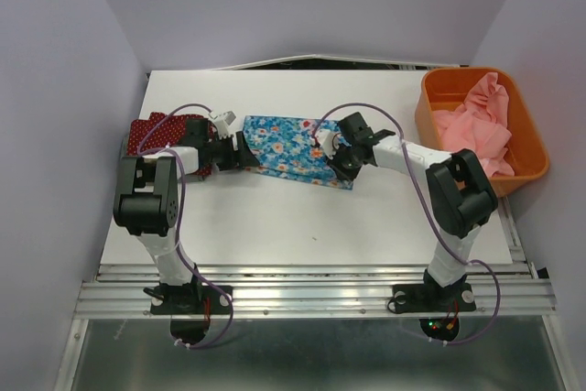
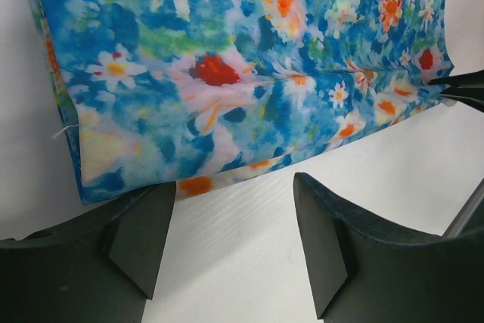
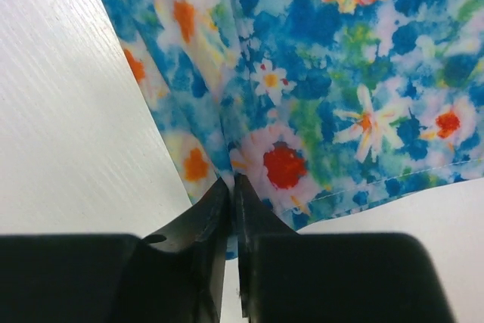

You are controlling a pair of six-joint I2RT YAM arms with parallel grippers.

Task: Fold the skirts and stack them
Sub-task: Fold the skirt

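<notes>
The blue flower-print skirt (image 1: 288, 148) lies folded in a strip on the white table (image 1: 275, 226) between the two arms. My left gripper (image 1: 245, 153) stands open at its left end, with bare table between the fingers (image 2: 136, 236) and the cloth edge (image 2: 227, 81) just ahead. My right gripper (image 1: 331, 155) is shut on the skirt's right edge, and a pinch of the printed cloth (image 3: 318, 81) rises between its fingertips (image 3: 233, 187). The dark red dotted skirt (image 1: 160, 135) lies behind the left arm at the table's left edge. Grey cloth shows at the edges beneath it.
An orange bin (image 1: 526, 130) holding pink cloth (image 1: 476, 125) sits at the back right, off the table's right edge. White walls close in the table on the left, back and right.
</notes>
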